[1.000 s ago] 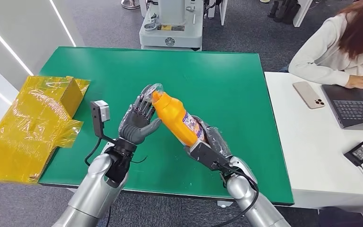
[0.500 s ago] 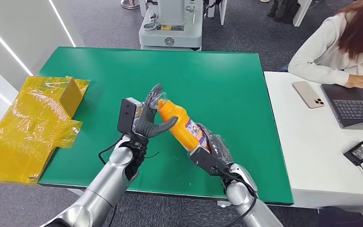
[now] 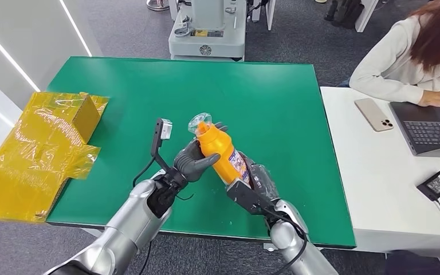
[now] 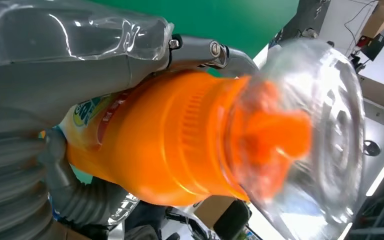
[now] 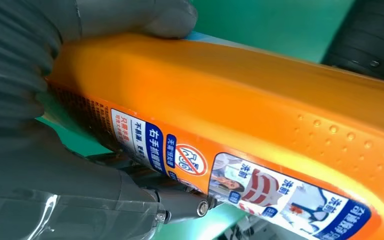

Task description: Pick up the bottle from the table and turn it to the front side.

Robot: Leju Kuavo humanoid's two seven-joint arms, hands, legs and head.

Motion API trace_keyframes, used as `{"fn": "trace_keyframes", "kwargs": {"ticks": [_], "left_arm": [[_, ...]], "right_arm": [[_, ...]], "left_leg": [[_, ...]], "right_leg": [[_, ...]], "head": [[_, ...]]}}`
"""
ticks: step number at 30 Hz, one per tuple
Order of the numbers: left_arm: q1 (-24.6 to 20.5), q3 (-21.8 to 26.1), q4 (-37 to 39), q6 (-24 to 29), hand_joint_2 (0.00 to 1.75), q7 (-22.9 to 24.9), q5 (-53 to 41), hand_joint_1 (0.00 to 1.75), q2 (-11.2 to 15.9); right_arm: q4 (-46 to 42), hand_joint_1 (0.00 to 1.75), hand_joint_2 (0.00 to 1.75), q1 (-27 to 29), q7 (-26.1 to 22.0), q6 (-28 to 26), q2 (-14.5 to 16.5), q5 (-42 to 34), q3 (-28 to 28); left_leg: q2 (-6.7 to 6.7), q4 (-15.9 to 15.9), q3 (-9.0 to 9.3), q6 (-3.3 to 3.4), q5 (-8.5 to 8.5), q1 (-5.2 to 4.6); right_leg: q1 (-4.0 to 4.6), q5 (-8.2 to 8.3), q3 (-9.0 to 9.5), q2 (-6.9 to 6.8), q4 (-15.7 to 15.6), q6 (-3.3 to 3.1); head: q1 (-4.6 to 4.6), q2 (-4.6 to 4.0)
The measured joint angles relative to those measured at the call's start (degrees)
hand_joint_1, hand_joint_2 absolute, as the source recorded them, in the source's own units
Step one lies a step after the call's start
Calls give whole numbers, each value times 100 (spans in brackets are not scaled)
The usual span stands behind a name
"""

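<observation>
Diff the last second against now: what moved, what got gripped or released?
The left hand went from open fingers at the cap to open fingers around the orange bottle's upper body, its wrist dropping toward the robot. The bottle tipped more upright, clear cap slightly lower. The right hand still grips the bottle's base. The green table, yellow wrapping and the person at the laptop are unchanged.

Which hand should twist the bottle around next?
Probably the left hand: it is open around the bottle near its top, free to turn it, while the right hand holds the lower end steady.
</observation>
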Motion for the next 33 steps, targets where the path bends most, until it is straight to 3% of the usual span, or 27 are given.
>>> {"fn": "trace_keyframes", "kwargs": {"ticks": [10,14,15,18,22,33], "left_arm": [[-39,-213,-227,982,175,-432,-143,0,-260],[-71,-310,-358,1531,175,-762,-538,168,-302],[-73,-333,-417,1774,175,-897,-708,175,-308],[-77,-378,-626,2266,175,-1127,-1047,175,-322],[-71,-389,-800,2395,175,-1136,-1106,175,-328],[-27,-393,-848,1921,175,-1178,-803,175,-239]], "right_arm": [[-356,175,175,176,-63,-222,173,-22,-232],[-409,175,175,214,-49,-239,198,20,-302],[-420,175,175,231,-45,-245,201,32,-318],[-438,175,175,272,-43,-244,212,40,-370],[-438,175,175,276,-55,-240,239,40,-414],[-423,174,175,325,-270,-199,288,-58,-425]], "left_leg": [[0,0,0,0,0,0],[1,0,1,0,0,0],[1,0,1,0,0,0],[0,0,0,0,0,0],[1,-1,0,0,0,0],[0,-1,-1,0,0,1]], "right_leg": [[0,0,0,0,0,0],[0,0,0,1,1,0],[0,0,0,1,1,0],[0,0,0,-1,1,0],[0,0,0,1,1,0],[1,0,0,0,1,0]], "head": [[1,0],[1,0],[1,0],[1,0],[1,0],[1,0]]}}
